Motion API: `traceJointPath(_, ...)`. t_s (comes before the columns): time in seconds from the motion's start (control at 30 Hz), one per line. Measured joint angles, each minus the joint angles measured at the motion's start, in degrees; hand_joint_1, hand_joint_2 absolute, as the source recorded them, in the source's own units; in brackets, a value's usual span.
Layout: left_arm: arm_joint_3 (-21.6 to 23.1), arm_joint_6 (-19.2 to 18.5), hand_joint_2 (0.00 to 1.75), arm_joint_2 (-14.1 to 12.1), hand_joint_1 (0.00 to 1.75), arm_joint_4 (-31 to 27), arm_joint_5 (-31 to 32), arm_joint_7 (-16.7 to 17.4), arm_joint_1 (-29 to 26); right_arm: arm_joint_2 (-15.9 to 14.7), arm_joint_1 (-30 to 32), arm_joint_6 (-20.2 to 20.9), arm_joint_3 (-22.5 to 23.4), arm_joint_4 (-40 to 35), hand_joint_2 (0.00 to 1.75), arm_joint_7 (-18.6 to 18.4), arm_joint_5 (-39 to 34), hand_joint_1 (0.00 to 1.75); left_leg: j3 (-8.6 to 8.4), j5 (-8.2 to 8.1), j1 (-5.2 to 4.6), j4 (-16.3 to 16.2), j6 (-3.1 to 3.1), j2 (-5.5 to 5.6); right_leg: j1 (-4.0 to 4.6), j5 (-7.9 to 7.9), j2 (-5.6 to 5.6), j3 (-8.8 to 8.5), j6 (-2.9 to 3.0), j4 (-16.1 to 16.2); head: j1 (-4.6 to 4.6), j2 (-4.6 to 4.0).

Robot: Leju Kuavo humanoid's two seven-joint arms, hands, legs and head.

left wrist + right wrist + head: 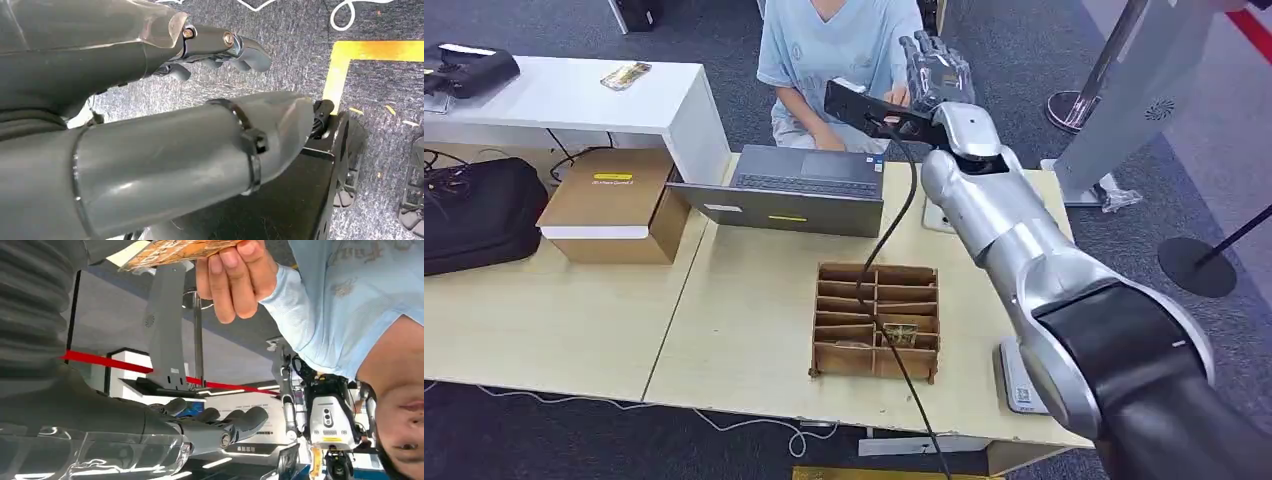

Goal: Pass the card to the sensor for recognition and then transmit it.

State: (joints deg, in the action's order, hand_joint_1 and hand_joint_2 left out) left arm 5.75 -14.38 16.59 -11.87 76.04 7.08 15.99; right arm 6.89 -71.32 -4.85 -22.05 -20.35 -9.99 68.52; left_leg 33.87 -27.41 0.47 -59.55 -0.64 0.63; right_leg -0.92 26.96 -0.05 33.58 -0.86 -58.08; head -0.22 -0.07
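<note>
An orange patterned card (180, 250) is pinched in a person's hand (232, 277), apart from my right hand (220, 425), whose fingers are spread and hold nothing. In the head view my right hand (936, 68) is raised upright in front of the seated person in a light blue shirt (839, 50), beyond the laptop. A white flat sensor unit (1019, 385) lies at the table's right front edge, partly behind my right forearm. My left hand (220, 47) hangs over the carpet with nothing in it, its fingers loosely extended.
A wooden divided box (876, 320) holding another card (906, 334) stands mid-table. A grey laptop (789, 190) sits behind it, a cardboard box (614, 205) and black bag (479, 215) to the left. A black cable (886, 240) hangs from my right wrist across the box.
</note>
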Motion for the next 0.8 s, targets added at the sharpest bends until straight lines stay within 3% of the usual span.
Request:
traceJointPath(0.03,0.02,0.00,0.00,0.00,0.00,0.00,0.00,0.00,0.00,0.00,0.00,0.02,0.00,0.00,1.75,0.04,0.00,0.51,0.00,0.00,0.00,0.00,0.00,0.00,0.00,0.00,0.00,0.00,0.00,0.00,0.00,0.00)
traceJointPath(0.07,0.02,-0.02,0.00,0.00,0.00,0.00,0.00,0.00,0.01,0.00,0.00,0.00,0.00,0.00,1.75,0.07,0.00,0.51,0.00,0.00,0.00,0.00,0.00,0.00,0.00,0.00,0.00,0.00,0.00,0.00,0.00,0.00)
traceJointPath(0.1,0.04,-0.02,0.00,0.00,0.00,0.00,0.00,0.00,0.01,0.00,0.00,0.02,0.00,0.00,1.75,0.09,0.00,1.38,0.00,0.00,0.00,0.00,0.00,0.00,0.00,0.00,0.00,0.00,0.00,0.00,0.00,0.00)
traceJointPath(0.13,0.04,-0.02,0.00,0.00,0.00,0.00,0.00,0.00,0.01,0.00,0.00,0.02,0.00,0.00,1.75,0.13,0.00,1.64,0.00,0.00,0.00,0.00,0.00,0.00,0.00,0.00,0.00,0.00,0.00,0.00,0.00,0.00)
traceJointPath(0.17,0.04,-0.04,0.00,-0.02,0.00,0.00,0.00,0.00,0.01,0.00,0.00,0.02,0.00,0.00,1.75,0.13,0.00,1.75,0.00,0.00,0.00,0.00,0.00,0.00,0.00,0.00,0.00,0.00,0.00,0.00,0.00,0.00)
traceJointPath(0.8,0.81,-0.50,0.00,0.00,0.00,0.00,0.61,-0.35,0.09,0.00,0.01,-1.07,0.04,-0.02,1.75,1.24,-0.04,1.75,0.00,0.00,0.00,0.00,0.00,0.00,0.00,0.00,0.00,0.00,0.00,0.00,0.00,0.00)
